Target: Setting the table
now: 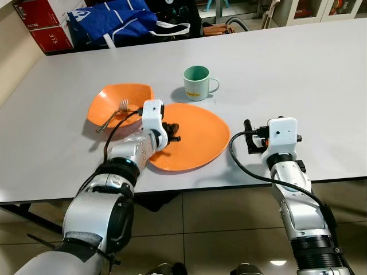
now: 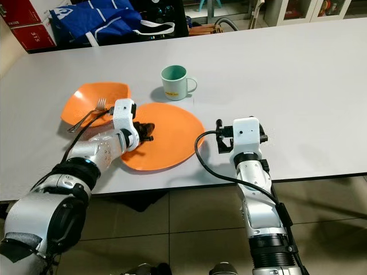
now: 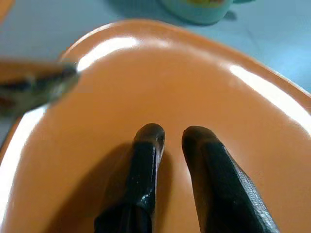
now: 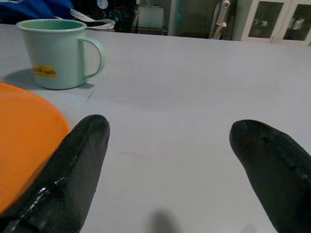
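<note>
Two orange plates lie on the grey table [image 1: 298, 69]. The nearer plate [image 1: 200, 137] is bare; the farther left plate [image 1: 137, 94] carries a silver fork [image 1: 114, 114]. A pale green mug [image 1: 198, 82] stands just behind the nearer plate. My left gripper [image 1: 175, 133] hovers low over the left part of the nearer plate. Its fingers [image 3: 148, 145] sit almost together, shut, with nothing between them. My right gripper [image 1: 249, 137] rests low over the table just right of that plate, open and empty. In its wrist view, the mug [image 4: 58, 53] is ahead to one side.
A blue bag [image 1: 114, 23] and red boxes [image 1: 43, 23] sit past the table's far left edge. The table's front edge runs close under both forearms, with tiled floor [image 1: 218, 229] below. Bare tabletop stretches to the right of the mug.
</note>
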Controlling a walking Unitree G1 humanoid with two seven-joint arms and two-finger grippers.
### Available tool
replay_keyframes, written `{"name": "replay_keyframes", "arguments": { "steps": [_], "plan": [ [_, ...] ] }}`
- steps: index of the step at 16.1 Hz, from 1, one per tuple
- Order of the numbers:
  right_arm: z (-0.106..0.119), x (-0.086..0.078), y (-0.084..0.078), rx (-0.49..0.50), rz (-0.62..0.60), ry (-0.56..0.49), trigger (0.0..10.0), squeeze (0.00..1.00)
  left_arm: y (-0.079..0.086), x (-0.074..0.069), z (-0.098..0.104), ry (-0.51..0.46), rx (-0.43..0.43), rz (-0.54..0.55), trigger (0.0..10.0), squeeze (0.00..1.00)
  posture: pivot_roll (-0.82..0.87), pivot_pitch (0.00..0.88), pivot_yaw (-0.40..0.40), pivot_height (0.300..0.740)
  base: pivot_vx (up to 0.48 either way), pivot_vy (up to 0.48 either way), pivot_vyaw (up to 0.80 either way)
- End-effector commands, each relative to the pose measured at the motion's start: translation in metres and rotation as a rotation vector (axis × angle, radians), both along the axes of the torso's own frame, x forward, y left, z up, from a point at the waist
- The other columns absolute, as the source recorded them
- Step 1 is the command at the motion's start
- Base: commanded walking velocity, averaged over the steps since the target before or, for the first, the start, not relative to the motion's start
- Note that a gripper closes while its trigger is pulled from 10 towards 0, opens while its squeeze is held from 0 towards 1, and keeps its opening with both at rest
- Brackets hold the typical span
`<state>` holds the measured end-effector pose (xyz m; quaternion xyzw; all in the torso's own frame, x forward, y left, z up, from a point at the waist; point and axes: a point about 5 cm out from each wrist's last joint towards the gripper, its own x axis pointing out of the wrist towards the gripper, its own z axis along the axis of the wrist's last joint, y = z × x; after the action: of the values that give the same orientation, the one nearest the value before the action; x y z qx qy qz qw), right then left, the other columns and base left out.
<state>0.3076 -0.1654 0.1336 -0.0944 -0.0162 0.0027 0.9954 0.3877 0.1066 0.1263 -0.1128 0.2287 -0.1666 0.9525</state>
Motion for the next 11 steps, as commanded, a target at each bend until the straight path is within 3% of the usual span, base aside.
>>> {"name": "replay_keyframes", "arguments": {
  "steps": [1, 3, 7, 11],
  "plan": [
    [0.001, -0.003, 0.006, 0.078, 0.044, 0.027, 10.0, 0.0, 0.004, 0.002, 0.002, -0.009, 0.024, 0.002, 10.0, 0.0, -0.28, 0.071, 0.168, 0.74, 0.0, 0.0, 0.0],
    [0.007, -0.006, 0.011, 0.128, 0.104, 0.027, 10.0, 0.0, 0.006, 0.001, 0.001, -0.009, 0.032, 0.005, 10.0, 0.0, -0.28, 0.071, 0.168, 0.74, 0.0, 0.0, 0.0],
    [0.014, -0.015, 0.0, 0.131, 0.128, 0.049, 10.0, 0.0, 0.005, 0.0, -0.003, -0.004, 0.039, 0.001, 10.0, 0.0, -0.29, 0.063, 0.167, 0.74, 0.0, 0.0, 0.0],
    [0.014, -0.022, -0.005, 0.136, 0.135, 0.077, 10.0, 0.0, -0.003, 0.004, 0.007, -0.034, 0.015, -0.023, 10.0, 0.0, -0.3, 0.06, 0.168, 0.74, 0.0, 0.0, 0.0]
  ]
}}
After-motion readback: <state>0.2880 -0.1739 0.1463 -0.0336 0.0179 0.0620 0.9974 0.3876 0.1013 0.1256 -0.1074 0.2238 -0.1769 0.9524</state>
